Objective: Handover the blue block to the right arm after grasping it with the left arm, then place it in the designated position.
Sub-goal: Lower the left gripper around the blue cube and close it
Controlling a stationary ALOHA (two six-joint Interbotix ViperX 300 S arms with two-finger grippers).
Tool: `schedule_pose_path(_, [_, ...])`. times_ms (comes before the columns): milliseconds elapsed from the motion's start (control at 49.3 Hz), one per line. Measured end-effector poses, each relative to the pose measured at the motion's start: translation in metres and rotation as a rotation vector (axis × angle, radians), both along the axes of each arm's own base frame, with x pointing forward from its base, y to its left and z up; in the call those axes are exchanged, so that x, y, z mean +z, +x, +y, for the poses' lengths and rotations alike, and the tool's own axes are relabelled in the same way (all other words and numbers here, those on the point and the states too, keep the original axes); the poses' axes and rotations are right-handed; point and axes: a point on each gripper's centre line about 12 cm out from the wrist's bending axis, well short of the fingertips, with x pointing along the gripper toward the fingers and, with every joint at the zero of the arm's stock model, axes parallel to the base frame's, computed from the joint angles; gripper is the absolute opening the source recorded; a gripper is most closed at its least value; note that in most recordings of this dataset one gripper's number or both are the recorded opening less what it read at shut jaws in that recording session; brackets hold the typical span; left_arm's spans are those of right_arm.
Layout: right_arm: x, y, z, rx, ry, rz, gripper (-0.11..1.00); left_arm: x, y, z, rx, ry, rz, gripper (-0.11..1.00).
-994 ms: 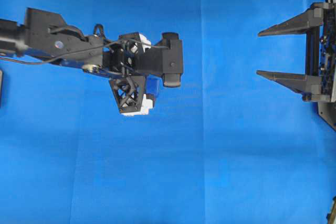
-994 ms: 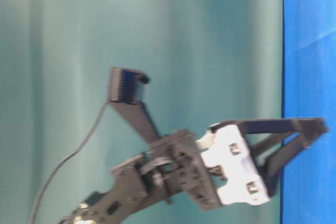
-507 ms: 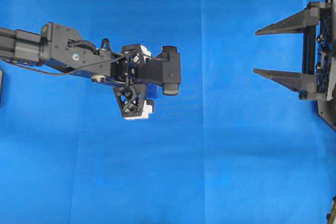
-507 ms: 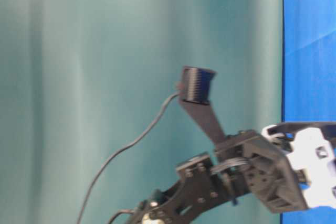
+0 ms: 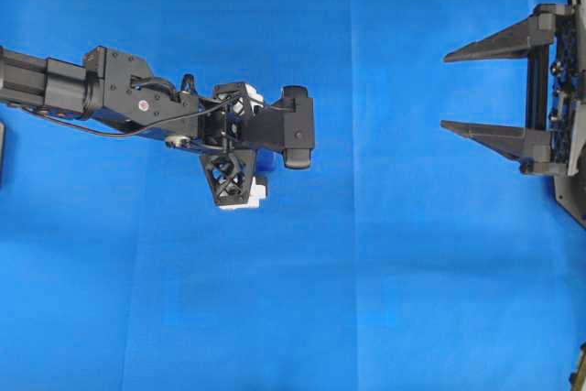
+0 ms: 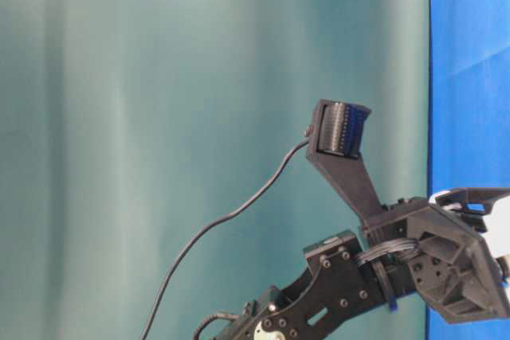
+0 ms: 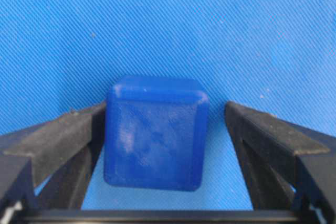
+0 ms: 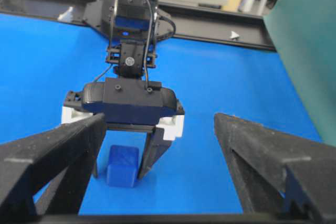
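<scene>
The blue block (image 7: pixel 155 132) sits on the blue cloth between the jaws of my left gripper (image 7: pixel 164 111), which is open and reaches straight down around it. The left finger (image 7: pixel 68 135) lies against the block's side, while a strip of cloth shows before the right finger. From overhead the left gripper (image 5: pixel 240 144) covers part of the block. The right wrist view has the block (image 8: pixel 122 166) beside one left-arm finger (image 8: pixel 149 156). My right gripper (image 5: pixel 444 91) is open and empty at the right edge.
Blue cloth (image 5: pixel 385 263) covers the whole table. The left arm's wrist camera (image 6: pixel 341 127) stands out against a green backdrop at table level. A black frame and base (image 8: pixel 210 24) lie behind the left arm.
The left gripper has come down over the block and turned more upright, but the block still shows in part from overhead. The right gripper has barely shifted.
</scene>
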Motion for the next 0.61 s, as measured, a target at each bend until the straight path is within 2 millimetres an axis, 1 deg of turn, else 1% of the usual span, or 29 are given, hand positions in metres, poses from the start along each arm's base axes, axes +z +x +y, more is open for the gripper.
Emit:
schedule_pose_path(61, [0.0003,-0.0002,0.0,0.0,0.0,-0.002,0.98,0.0003,0.0003,0.0,0.001,-0.001,0.0,0.91])
schedule_pose_path(122, [-0.0006,-0.0001,0.0,0.0,0.0,0.002,0.98,-0.0002,0.0001,0.0,0.0,0.0,0.006,0.84])
schedule_pose_path(162, [0.0,0.0,0.0,0.0,0.0,0.0,0.98,0.0009,0.0002,0.0,-0.001,0.001,0.009,0.76])
schedule_pose_path(264, [-0.0003,0.0002,0.0,0.0,0.002,0.001,0.98,0.0015,0.0004,0.0008,-0.013,0.008,0.026,0.48])
schedule_pose_path(284, [-0.0003,0.0002,0.0,0.0,0.002,0.001,0.98,0.0013,-0.0001,0.0008,-0.015,0.009,0.031,0.45])
schedule_pose_path(609, [-0.0003,0.0002,0.0,0.0,0.0,0.002,0.98,0.0016,-0.0013,0.0018,-0.028,0.019,0.053,0.46])
